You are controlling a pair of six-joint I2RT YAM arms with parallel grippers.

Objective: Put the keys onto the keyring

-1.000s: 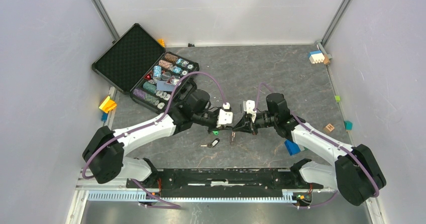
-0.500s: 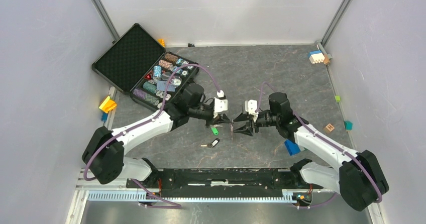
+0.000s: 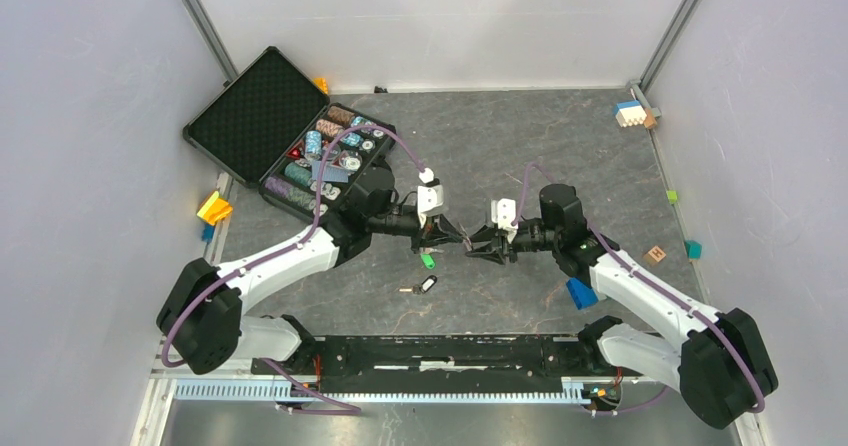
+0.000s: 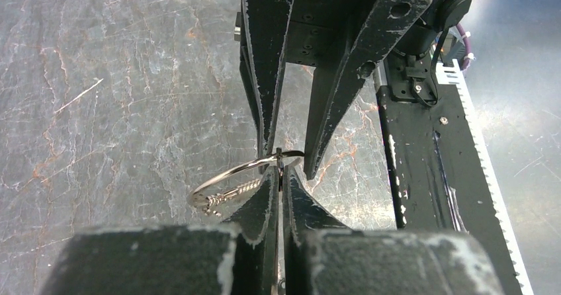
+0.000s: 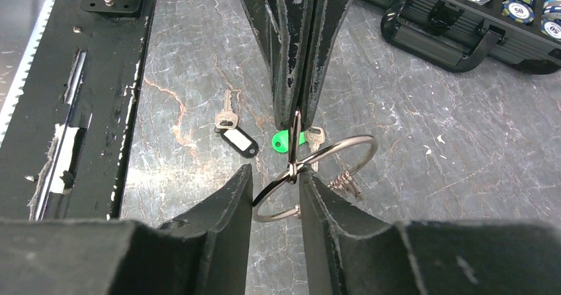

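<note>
The keyring (image 5: 331, 169), a thin silver wire ring with a threaded end, hangs above the table between both grippers. My left gripper (image 4: 280, 170) is shut on it at a small link (image 5: 296, 136). My right gripper (image 5: 275, 176) faces it with fingers apart, and the ring's wire crosses the gap between them. In the top view the left gripper (image 3: 458, 238) and the right gripper (image 3: 478, 244) meet tip to tip at the table's middle. Both keys lie on the table below them: the green-headed one (image 5: 283, 141) and the black-headed one (image 5: 238, 141).
An open black case (image 3: 320, 156) of poker chips sits at the back left, its handle (image 5: 436, 37) towards the grippers. A blue block (image 3: 580, 293) lies by the right arm. Small blocks dot the right edge. A black rail (image 3: 450, 351) runs along the near edge.
The right gripper, shut a second ago, has opened. The left gripper has closed on the ring. Both grippers have moved slightly towards the far side.
</note>
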